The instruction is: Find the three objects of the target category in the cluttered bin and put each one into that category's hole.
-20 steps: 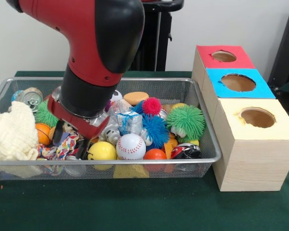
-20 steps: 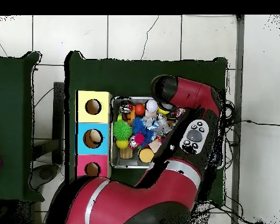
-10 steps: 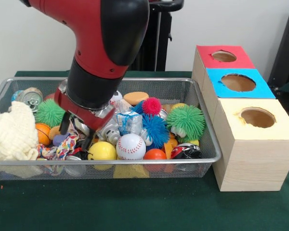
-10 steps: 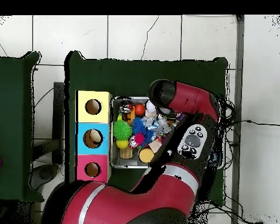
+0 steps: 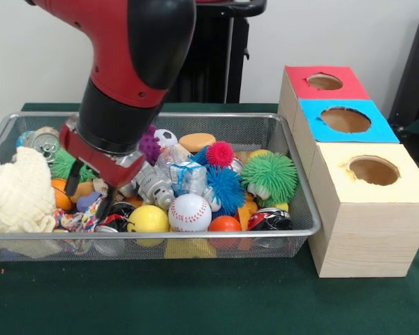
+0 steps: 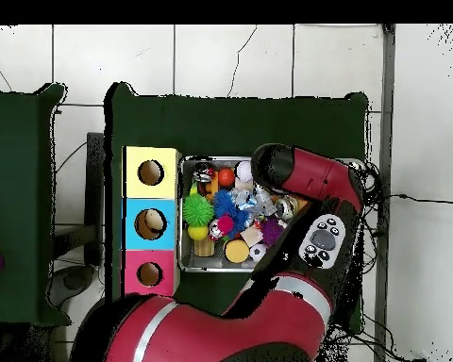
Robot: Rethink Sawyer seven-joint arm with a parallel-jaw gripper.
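In the front view, your red and black arm [image 5: 126,63] comes down from the top left at a slant and ends over the left part of a wire mesh bin [image 5: 293,223] that stands on the green bench [image 5: 195,300]. The tool [image 5: 87,195] points down into the clutter, its two dark fingers [image 5: 71,183] spread fairly wide, one on each side of a small tan toy and nothing gripped between them. The fingertips sit just above a purple object and a multicoloured rope toy [image 5: 91,218].

The bin is crowded. A cream cloth [image 5: 17,195] fills its left end, with a drink can [image 5: 43,142] behind it. In the middle lie a yellow ball [image 5: 148,218], a baseball [image 5: 190,212], an orange ball [image 5: 225,224], a blue spiky ball [image 5: 225,187], a pink spiky ball [image 5: 220,153] and a green spiky ball [image 5: 269,176].

To the right of the bin stands a wooden box with three round holes: a red hole panel [image 5: 324,82] farthest back, a blue hole panel [image 5: 345,120] in the middle and a yellow hole panel [image 5: 373,170] nearest.

In the overhead view, your arm [image 6: 310,189] curls up from the bottom and bends over the right half of the bin [image 6: 183,217]. You cannot see the tool here, because the arm covers it. The three-hole box [image 6: 150,226] lies just beside the bin's left edge.
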